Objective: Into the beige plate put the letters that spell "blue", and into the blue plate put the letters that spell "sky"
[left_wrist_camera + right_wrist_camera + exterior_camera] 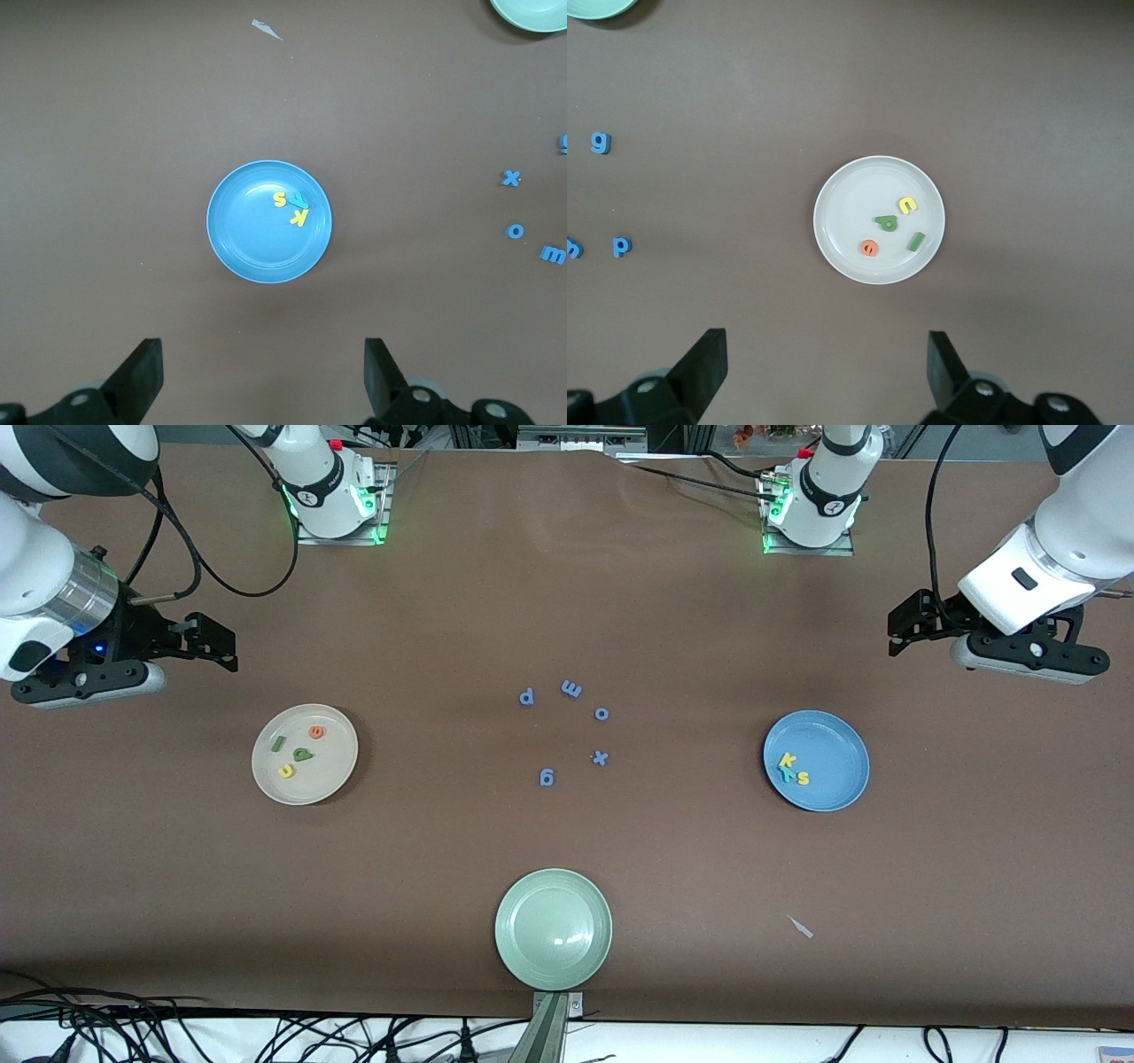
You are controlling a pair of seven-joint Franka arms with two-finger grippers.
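My left gripper (257,376) hangs with fingers wide above the blue plate (239,239); my right gripper (824,376), fingers wide, above the beige plate (842,243).

My brown table (567,584) fills nearly the whole front frame. At middle left of that frame sits the beige plate (330,774); at middle right, the blue plate (833,744). A pale green plate (553,929) lies at lower centre, close to the table's edge. In the centre, five small blue letters (567,731) lie loose in a rough ring, each apart from the others. A small pale scrap (800,926) lies at lower right, below the blue plate.
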